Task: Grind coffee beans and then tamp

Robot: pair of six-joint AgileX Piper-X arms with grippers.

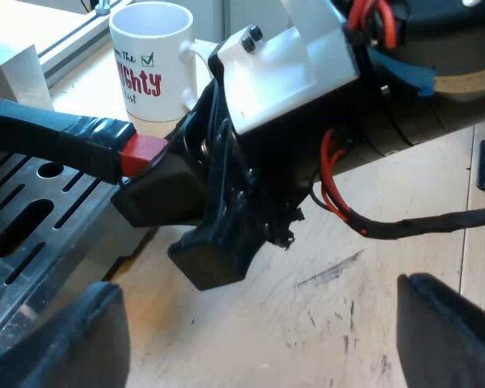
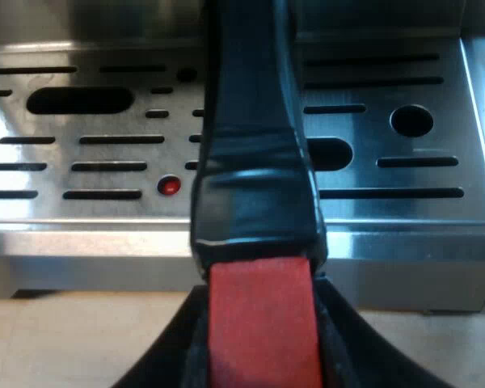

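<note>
Across the espresso machine (image 2: 404, 242) the holder's handle (image 2: 255, 121) runs twelve to six o'clock; my right gripper (image 2: 263, 356) has its jaws clamped on just the red end (image 2: 263, 299). Held so far out, it may slip or twist if turned askew. The left gripper (image 1: 259, 347) hovers over the surface (image 1: 347, 299), jaws wide, empty, mug (image 1: 149, 65) at eleven o'clock.

The handle (image 2: 255, 162) reaches out over the drip tray (image 2: 89, 145), its end between the fingers of the right gripper (image 2: 259, 339). The mug (image 1: 149, 65) stands on the table (image 1: 347, 307) behind that gripper, beside the tray.
</note>
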